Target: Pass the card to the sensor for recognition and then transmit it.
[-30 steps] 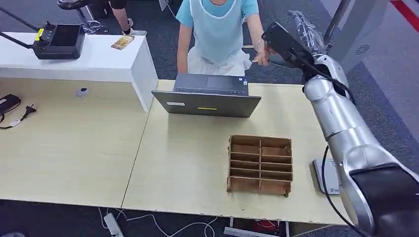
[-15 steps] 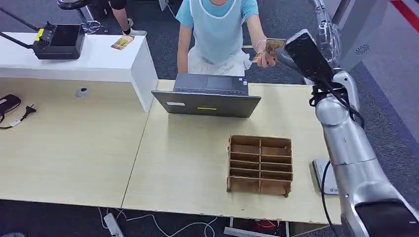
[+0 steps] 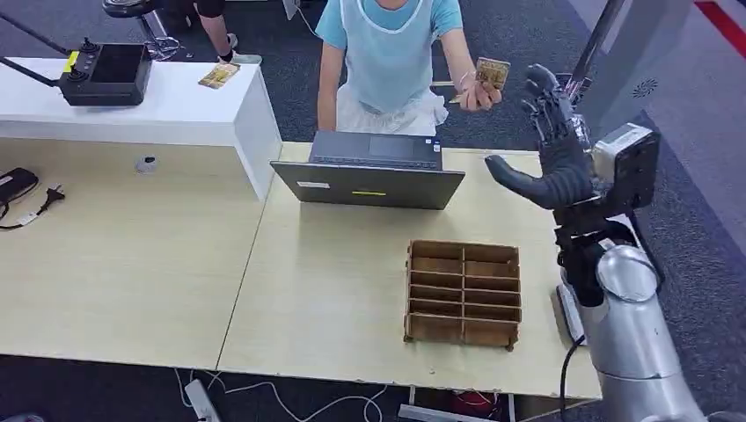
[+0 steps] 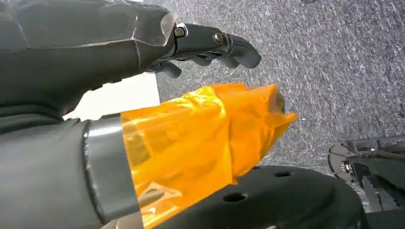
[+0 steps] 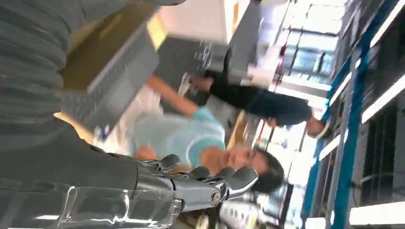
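Gold-brown, the small rectangular card (image 3: 493,71) sits pinched in the raised hand of a person in a pale blue top (image 3: 478,90) behind the light wooden table (image 3: 334,290), near the robot's right hand (image 3: 547,158) but apart from it. That dark hand is lifted above the table's far right corner, thumb and fingers spread and holding nothing. The robot's left hand (image 4: 143,52) hangs over grey carpet, fingers loosely curled with nothing in them. By the look of things the handover to the person is complete, and little appears left to do. A grey open laptop (image 3: 369,171) and a brown slotted cardboard organiser (image 3: 464,293) stand on the table.
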You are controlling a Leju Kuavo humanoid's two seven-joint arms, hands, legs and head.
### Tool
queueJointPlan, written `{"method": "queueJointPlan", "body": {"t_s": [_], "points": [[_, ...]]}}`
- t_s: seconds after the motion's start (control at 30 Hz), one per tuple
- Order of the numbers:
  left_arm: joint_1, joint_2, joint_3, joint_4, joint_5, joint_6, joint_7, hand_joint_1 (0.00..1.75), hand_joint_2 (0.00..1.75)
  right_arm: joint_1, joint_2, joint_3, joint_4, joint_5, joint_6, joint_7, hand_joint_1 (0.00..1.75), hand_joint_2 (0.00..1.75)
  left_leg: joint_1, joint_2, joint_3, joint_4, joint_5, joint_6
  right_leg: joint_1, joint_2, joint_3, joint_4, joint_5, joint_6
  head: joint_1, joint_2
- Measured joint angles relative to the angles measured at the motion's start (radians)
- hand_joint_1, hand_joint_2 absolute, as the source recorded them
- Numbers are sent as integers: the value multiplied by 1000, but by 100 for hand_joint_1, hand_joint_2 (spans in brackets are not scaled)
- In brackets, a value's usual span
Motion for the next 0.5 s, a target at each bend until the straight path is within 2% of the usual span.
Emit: {"method": "queueJointPlan", "body": {"t_s": [0.17, 0.27, 0.33, 0.5], "points": [[0, 0, 9, 0, 10, 5, -9, 0, 0, 123, -24, -26, -77, -194, 99, -16, 0, 175, 0, 0, 0, 0, -1, 0, 0, 0, 0, 0, 0, 0, 0, 0], [0, 0, 15, 0, 20, 9, -16, 0, 0, 207, -38, -39, -131, -236, 134, -26, 0, 175, 0, 0, 0, 0, -1, 0, 0, 0, 0, 0, -1, 0, 0, 0], [0, 0, 22, 0, 30, 11, -18, 0, 0, 268, -50, -42, -159, -225, 136, -39, 0, 175, 0, 0, 0, 0, -1, 1, 0, 0, 0, -1, -1, 0, 0, 0], [3, 0, 40, 0, 48, 22, -15, 0, 0, 439, -65, -76, -238, -168, 90, -85, 0, 175, 0, 0, -1, 0, -2, 1, 0, -1, 0, -1, -2, 0, 0, 0]]}}
